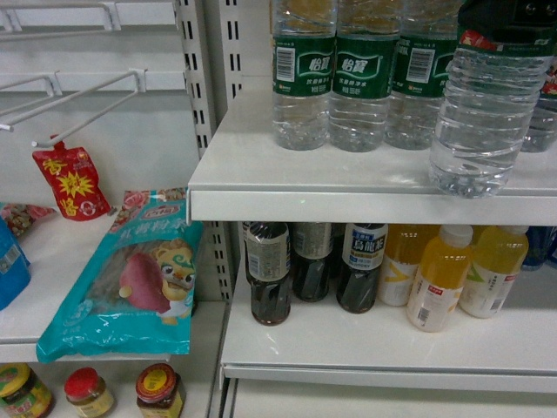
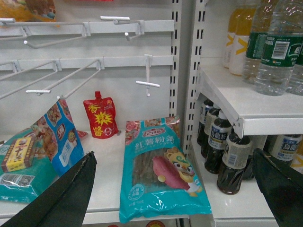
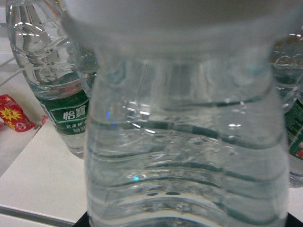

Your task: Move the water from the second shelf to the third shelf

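The shelving unit fills the head view: a white upper shelf (image 1: 261, 187) across the upper right, and a lower shelf (image 1: 348, 348) across the bottom right carrying dark bottles (image 1: 270, 274) and yellow drink bottles (image 1: 444, 279).

On the upper shelf, a row of water bottles (image 1: 357, 74) with green labels stands upright along the back. In front of them, at the far right of the frame, is the water (image 1: 487, 104): a clear ribbed bottle, long axis vertical or leaning a little, its base at or just above the shelf's front edge. Whether the base touches the shelf cannot be told.

The right gripper (image 1: 513, 17) shows only as a dark mass at the upper right corner, on the top of that bottle. The right wrist view is filled by the water (image 3: 184, 156) close in front of the camera, so the arm reaches it from the front and appears clenched on its upper part, though the fingers themselves are not visible. Any move to another shelf turns on this: the bottle stands roughly upright between the fingers of the right gripper, so it must come outward, clear of the shelf lip, before changing height.

The left gripper (image 2: 175, 189) is released, its fingers (image 2: 71, 189) spread wide at the bottom of its view, low and left, over a teal snack bag (image 2: 161, 175). It is well apart from the water; the right arm is plainly nearer.
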Controlling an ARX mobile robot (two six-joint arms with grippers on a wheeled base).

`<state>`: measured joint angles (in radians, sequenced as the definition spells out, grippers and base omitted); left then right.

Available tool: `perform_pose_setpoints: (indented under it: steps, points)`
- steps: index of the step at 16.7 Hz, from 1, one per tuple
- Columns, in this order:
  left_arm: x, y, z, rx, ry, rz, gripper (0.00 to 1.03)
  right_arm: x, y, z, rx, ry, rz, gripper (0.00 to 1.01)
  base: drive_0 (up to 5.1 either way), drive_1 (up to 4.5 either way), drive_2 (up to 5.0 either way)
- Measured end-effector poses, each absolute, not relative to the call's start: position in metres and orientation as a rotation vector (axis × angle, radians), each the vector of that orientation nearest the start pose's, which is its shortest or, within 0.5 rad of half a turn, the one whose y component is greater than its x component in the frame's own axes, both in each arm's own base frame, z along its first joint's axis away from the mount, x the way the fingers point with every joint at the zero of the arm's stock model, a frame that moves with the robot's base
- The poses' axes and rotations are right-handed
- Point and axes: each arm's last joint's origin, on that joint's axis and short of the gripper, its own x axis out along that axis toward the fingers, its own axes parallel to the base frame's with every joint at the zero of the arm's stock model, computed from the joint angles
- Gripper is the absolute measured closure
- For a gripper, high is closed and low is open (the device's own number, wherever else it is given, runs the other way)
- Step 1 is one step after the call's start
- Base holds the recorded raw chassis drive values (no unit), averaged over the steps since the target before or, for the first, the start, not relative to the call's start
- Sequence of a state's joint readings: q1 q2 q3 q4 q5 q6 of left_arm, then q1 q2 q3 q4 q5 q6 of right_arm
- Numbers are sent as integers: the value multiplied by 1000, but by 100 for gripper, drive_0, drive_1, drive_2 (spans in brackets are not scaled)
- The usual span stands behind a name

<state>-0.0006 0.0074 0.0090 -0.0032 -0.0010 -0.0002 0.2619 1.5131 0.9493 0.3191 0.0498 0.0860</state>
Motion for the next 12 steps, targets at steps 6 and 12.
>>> perform_pose_setpoints:
  steps: [6,12]
  points:
    - [98,0,166,0,2,0,5,358,99,261,58,286,173,59,0,0,0]
    - [98,0,166,0,2,0,5,371,108,260,75,281,166,59,0,0,0]
